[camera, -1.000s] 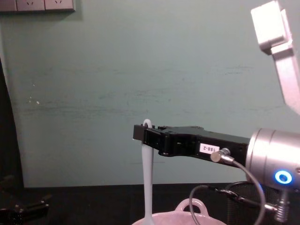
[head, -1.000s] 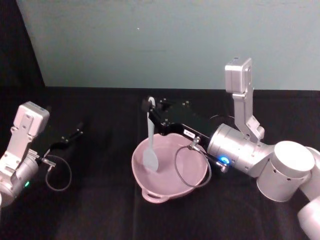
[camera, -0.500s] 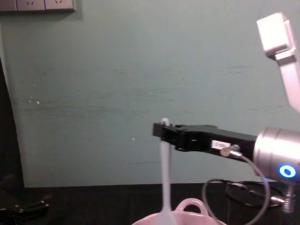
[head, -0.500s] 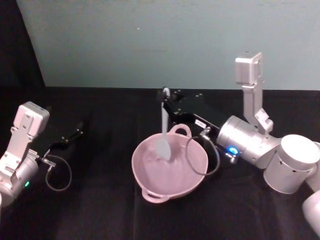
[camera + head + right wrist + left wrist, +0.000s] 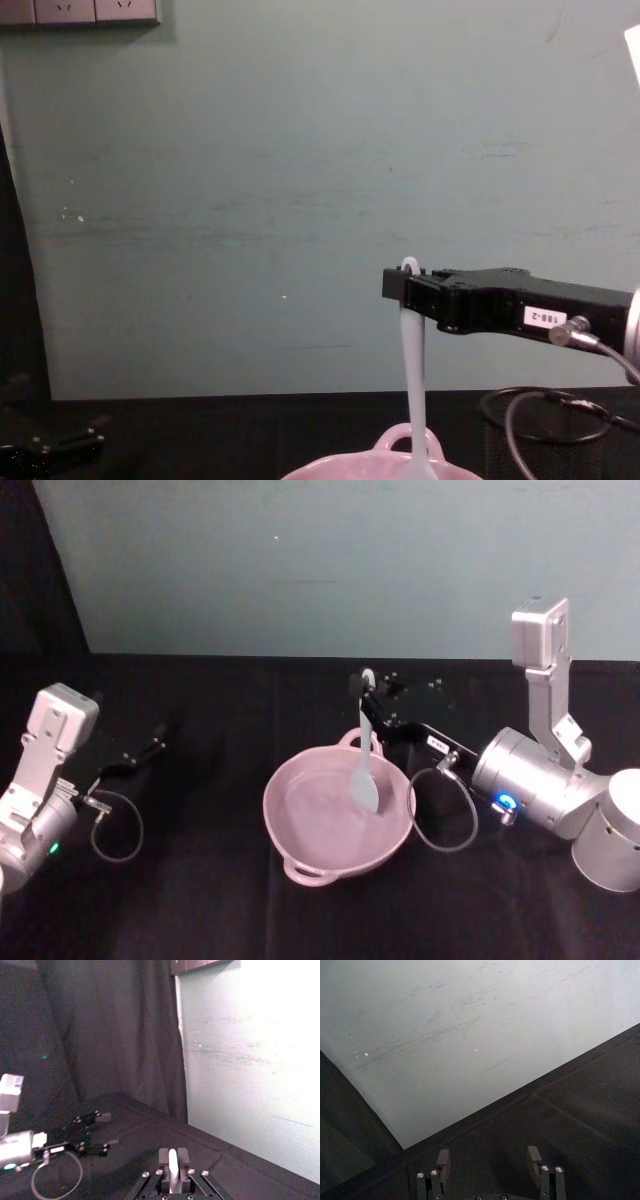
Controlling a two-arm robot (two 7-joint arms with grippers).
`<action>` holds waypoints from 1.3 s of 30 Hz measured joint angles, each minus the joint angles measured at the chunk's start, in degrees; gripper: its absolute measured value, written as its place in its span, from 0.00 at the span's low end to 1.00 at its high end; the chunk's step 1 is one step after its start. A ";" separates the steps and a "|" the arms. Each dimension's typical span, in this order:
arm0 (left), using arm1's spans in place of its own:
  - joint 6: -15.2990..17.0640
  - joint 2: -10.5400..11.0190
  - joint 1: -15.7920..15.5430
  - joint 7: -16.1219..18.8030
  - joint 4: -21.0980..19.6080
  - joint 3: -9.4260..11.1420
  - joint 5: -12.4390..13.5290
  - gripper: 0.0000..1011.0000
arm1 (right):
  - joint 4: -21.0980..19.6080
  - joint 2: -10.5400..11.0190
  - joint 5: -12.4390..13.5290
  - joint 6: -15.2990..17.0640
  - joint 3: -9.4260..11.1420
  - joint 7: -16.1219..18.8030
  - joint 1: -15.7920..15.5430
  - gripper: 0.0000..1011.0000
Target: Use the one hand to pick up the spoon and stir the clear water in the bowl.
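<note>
a black wire-mesh cup (image 5: 545, 435) stands on the black table (image 5: 200, 900), before a pale green wall (image 5: 250, 200). white sockets (image 5: 95, 10) sit high on this wall, a dark curtain (image 5: 100, 1035) beside it.

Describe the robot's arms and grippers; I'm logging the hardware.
Both arms: silver cylinders carrying white boxy modules. Right gripper: black, boxy, white numbered label, silver connector, looping grey cable, blue ring light behind. Left gripper: black, slim fingers, grey cable loop.

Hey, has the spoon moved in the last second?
Yes. The spoon, held by the right gripper, has swept to the robot's right across the bowl, from its left part to its right part; the bowl stayed put.
</note>
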 joint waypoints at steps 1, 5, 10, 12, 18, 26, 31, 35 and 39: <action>-0.01 0.00 0.00 0.00 0.00 0.00 0.00 0.99 | -0.48 0.23 -0.13 0.17 -0.02 0.00 -0.27 0.11; 0.00 0.00 0.00 0.00 0.00 0.00 0.00 0.99 | -2.97 1.08 -0.75 1.48 -0.63 0.10 -1.35 0.11; 0.00 0.00 0.00 0.00 0.00 0.00 0.00 0.99 | -4.35 1.12 -1.05 2.56 -2.03 0.98 -1.69 0.11; 0.00 0.00 0.00 0.00 0.00 0.00 0.00 0.99 | -4.58 0.77 -1.21 2.77 -2.92 1.46 -1.56 0.11; 0.00 0.00 0.00 0.00 0.00 0.00 0.00 0.99 | -3.49 -1.06 -1.54 2.61 -4.88 2.57 -0.03 0.11; 0.00 0.00 0.00 0.00 0.00 0.00 0.00 0.99 | 0.89 -4.05 -1.03 0.91 -5.72 3.16 2.23 0.11; 0.00 0.00 0.00 0.00 0.00 0.00 0.00 0.99 | 5.29 -6.08 0.36 -1.01 -5.15 3.62 3.70 0.11; 0.00 0.00 0.00 0.00 0.00 0.00 0.00 0.99 | 7.73 -6.84 0.93 -2.18 -4.30 3.58 4.43 0.11; 0.00 0.00 0.00 0.00 0.00 0.00 0.00 0.99 | 9.17 -6.83 1.21 -2.98 -3.16 3.08 4.69 0.11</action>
